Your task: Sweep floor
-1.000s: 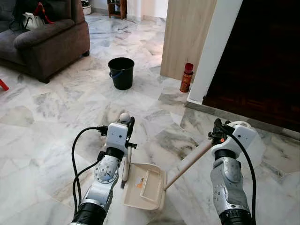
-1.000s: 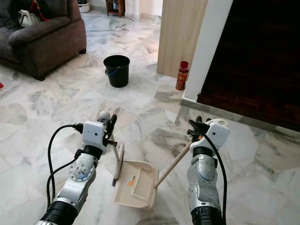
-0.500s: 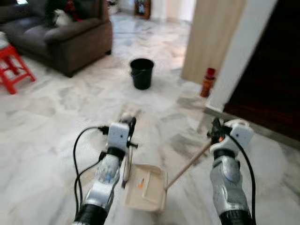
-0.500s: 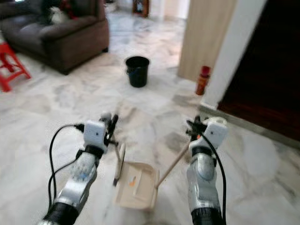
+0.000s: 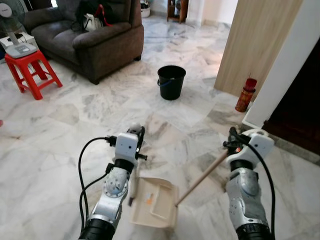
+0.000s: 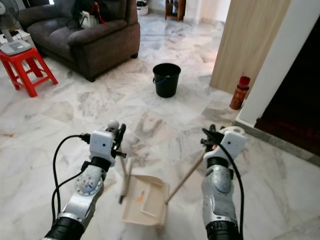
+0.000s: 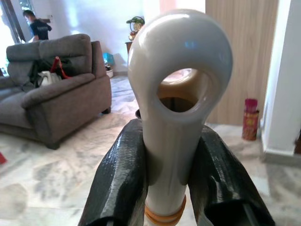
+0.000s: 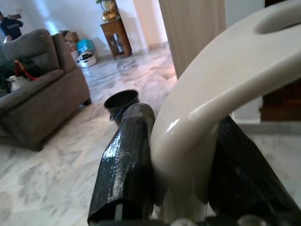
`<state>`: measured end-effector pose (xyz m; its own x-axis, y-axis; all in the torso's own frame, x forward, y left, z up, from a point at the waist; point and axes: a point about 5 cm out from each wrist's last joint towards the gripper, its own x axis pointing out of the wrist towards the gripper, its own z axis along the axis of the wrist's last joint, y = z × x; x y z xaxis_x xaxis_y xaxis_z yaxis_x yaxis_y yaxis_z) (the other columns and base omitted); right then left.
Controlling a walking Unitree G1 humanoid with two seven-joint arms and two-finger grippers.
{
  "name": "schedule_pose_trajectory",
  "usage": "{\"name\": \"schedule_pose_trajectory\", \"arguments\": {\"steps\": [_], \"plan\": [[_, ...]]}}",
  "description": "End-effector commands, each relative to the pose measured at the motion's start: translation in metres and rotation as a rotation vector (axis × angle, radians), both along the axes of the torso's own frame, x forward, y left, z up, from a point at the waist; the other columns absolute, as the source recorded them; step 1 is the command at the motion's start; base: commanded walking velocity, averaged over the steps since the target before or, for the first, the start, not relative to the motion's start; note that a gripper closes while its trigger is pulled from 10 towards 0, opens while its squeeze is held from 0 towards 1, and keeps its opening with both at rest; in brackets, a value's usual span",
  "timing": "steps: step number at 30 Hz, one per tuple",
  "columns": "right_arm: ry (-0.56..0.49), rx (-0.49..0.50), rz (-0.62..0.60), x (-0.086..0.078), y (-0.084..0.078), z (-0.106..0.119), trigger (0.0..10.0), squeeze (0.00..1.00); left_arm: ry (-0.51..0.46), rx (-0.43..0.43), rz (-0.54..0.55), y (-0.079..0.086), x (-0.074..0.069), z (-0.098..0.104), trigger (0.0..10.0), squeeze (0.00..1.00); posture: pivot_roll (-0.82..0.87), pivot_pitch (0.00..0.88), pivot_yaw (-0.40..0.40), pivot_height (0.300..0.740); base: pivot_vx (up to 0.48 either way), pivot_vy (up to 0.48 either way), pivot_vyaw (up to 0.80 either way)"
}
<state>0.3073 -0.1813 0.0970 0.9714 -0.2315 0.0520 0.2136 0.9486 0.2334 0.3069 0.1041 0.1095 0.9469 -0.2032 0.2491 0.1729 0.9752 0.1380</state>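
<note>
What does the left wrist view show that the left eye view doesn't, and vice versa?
Left wrist view alone: a person standing behind the sofa, and a plant on a stand. Up close, the left gripper has its fingers shut on the broom handle, which ends in a hanging loop.

Left eye view alone: the dustpan on the floor, the right gripper holding its long handle, a red stool and a fan.

Both: the grey sofa, the red spray can, marble floor.
</note>
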Motion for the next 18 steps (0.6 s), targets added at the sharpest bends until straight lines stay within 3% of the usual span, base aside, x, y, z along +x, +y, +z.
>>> {"name": "schedule_pose_trajectory", "arguments": {"steps": [1, 18], "plan": [[-0.061, 0.029, 0.025, 0.0058, 0.0095, 0.0139, 10.0, 0.00, -0.058, 0.012, -0.011, -0.0006, 0.0032, 0.0131, 10.0, 0.00, -0.02, 0.000, -0.032, 0.740, 0.251, 0.000, 0.00], [-0.068, 0.046, 0.027, 0.0062, 0.0109, 0.0145, 10.0, 0.00, -0.068, 0.019, -0.011, 0.0003, 0.0044, 0.0157, 10.0, 0.00, 0.00, 0.000, -0.024, 0.740, 0.252, 0.000, 0.00]]}}
